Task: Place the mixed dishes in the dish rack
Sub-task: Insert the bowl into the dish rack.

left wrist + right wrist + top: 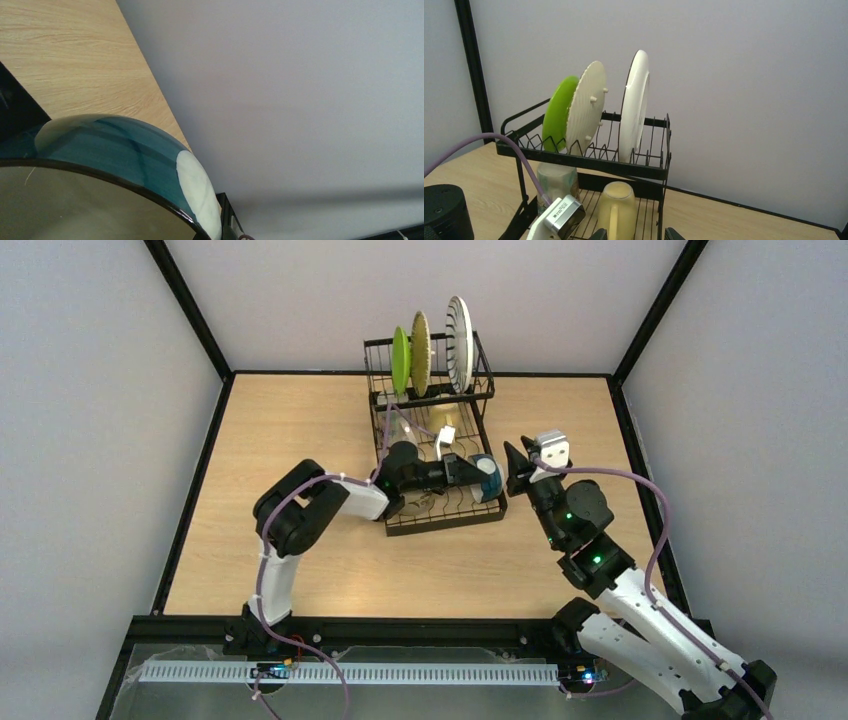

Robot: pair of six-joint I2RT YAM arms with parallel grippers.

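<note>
Left gripper (468, 472) pinched shut on rim of bowl (489, 478), blue outside and pale inside, held tilted over right front corner of rack (589, 161) lower tray. Right gripper (519, 469) just right of rack, fingers apart and empty, pointed toward bowl. Upper tier of rack already loaded: green plate (400, 360), bamboo plate (421, 352) and striped plate (459, 343), all upright in slots. Mug (618, 207) and tumbler (556, 180) at back of lower tray, beneath upper tier.

Step in hand, by the look of it: seating bowl in lower tray. Contact with tray wires impossible to tell from above, and out of sight in left wrist view.

To do it well:
- Lower slowly, keeping bowl tipped for a rim-first drop between two wires, not across them.
- Hold clear of mug behind and of rack's right side rail.
- Let weight settle fully on wires before parting fingers.
- Draw out upward along bowl wall, never sideways, to avoid tipping it over.
- Keep right gripper waiting right of rack, ready for a light steadying touch in case of rocking.

Glazed rim probably slippery and pinch narrow, so no sudden wrist turns.
</note>
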